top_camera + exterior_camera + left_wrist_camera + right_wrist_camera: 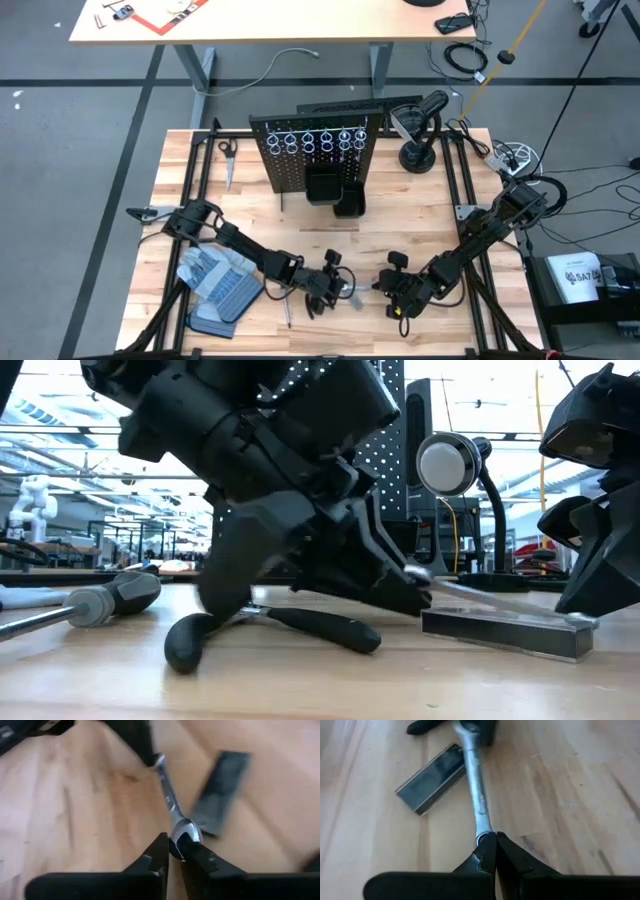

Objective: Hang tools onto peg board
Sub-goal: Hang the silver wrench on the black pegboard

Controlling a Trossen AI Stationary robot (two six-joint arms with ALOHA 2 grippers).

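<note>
A silver wrench (170, 800) is found near the front middle of the table (400, 200), between the two arms, beside a short grey metal piece (220, 790). It is judged to be light, stiff and smooth – a slippery part that can twist in a narrow pinch. A hold on the flat shank just behind the head would be the steadier choice; a hold on the very tip is judged likely to let it pivot.

The left end effector (175, 851) is seen nearly pressed together on one end of the wrench; in the left wrist view the open-ended head sits between its fingertips (159, 851). The right end effector (494, 842) is seen pressed together at the opposite end, with the wrench tip at the meeting point of its fingers. Whether that tip is truly clamped or only touched cannot be told from the pictures. The wrench thus spans the gap between both end effectors – low over the table, as the low view suggests.

The peg board (315, 150) stands upright toward the back of the table, well apart from the wrench, its ring holders (318, 138) apparently unfilled. Pliers (290, 625) and a screwdriver (100, 600) lie on the table near the left arm, with work gloves (220, 280) farther to that side.
</note>
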